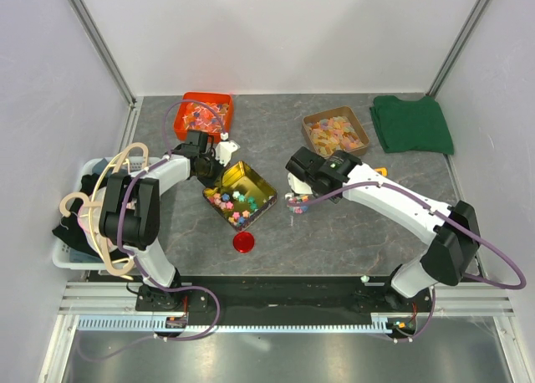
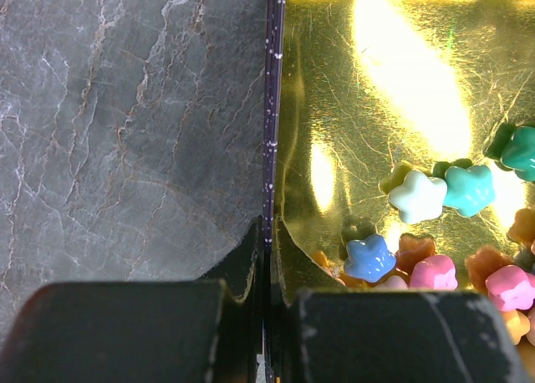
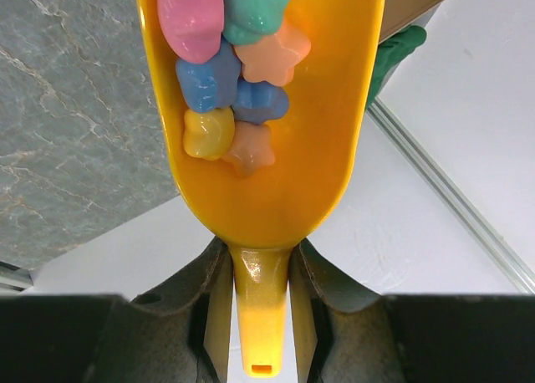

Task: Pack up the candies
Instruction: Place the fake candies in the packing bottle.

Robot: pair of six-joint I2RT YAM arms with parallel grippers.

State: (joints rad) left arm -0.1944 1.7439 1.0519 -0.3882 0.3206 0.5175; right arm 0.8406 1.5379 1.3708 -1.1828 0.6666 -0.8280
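Yellow scoop (image 3: 276, 174), gripped by its handle in the right gripper (image 3: 259, 274), carries a load of candies (image 3: 230, 82). It hangs over the grey table (image 1: 334, 232), just right of the gold tin (image 1: 236, 176). More candies lie inside the tin. The left gripper (image 2: 267, 316) is clenched on the tin wall. A red disc (image 1: 243, 242) lies near the tin.

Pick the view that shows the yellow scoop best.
Right wrist: the yellow scoop fills the frame, handle clamped in the right gripper, candies heaped in its bowl. Top external shows only a speck of candies under that gripper, the scoop itself hard to make out. Left wrist shows none of it.
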